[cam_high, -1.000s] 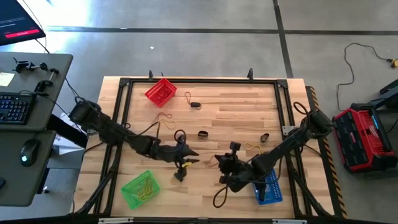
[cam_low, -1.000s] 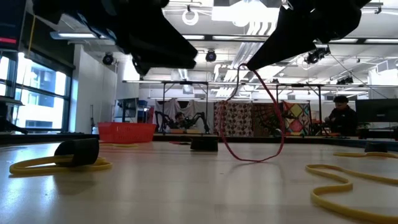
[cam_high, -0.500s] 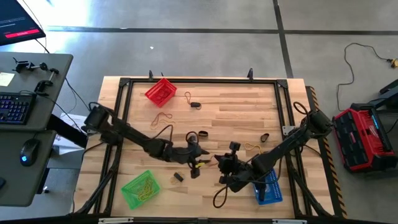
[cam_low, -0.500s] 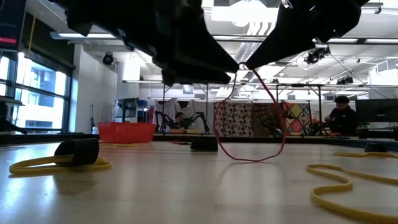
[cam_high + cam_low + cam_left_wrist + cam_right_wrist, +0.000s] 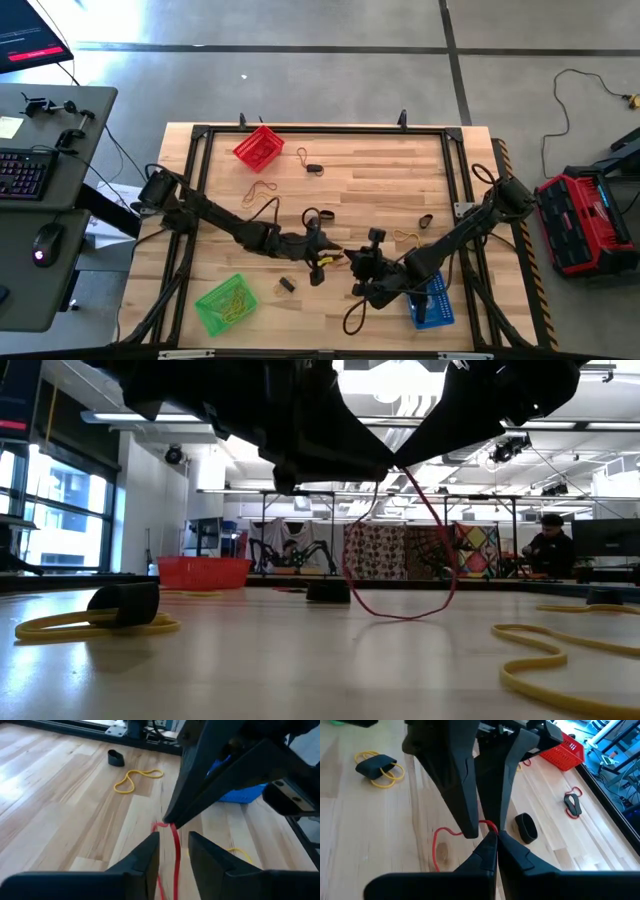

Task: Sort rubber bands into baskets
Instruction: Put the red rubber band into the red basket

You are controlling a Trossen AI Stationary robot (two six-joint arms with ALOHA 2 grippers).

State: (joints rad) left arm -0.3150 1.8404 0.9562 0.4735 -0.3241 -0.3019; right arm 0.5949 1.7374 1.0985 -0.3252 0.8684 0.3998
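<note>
— Red rubber is seen pinched at its top by the shut right jaws; the red rubber band hangs from them as a loop whose lowest part touches the desk.

— And the left jaws?

— They are set apart, one finger on each side of the same red band. Whether the band is touched by them cannot be told. Both sets of jaws meet near the middle of the desk, towards its front.

— What is found further out?

— A yellow band and a black band lie on the wood beyond the jaws. A black band resting on a yellow loop is seen to one side. The blue basket sits just under the right arm, the green basket at the front left with yellow bands in it, and the red basket at the back left. More bands are scattered between them.
</note>
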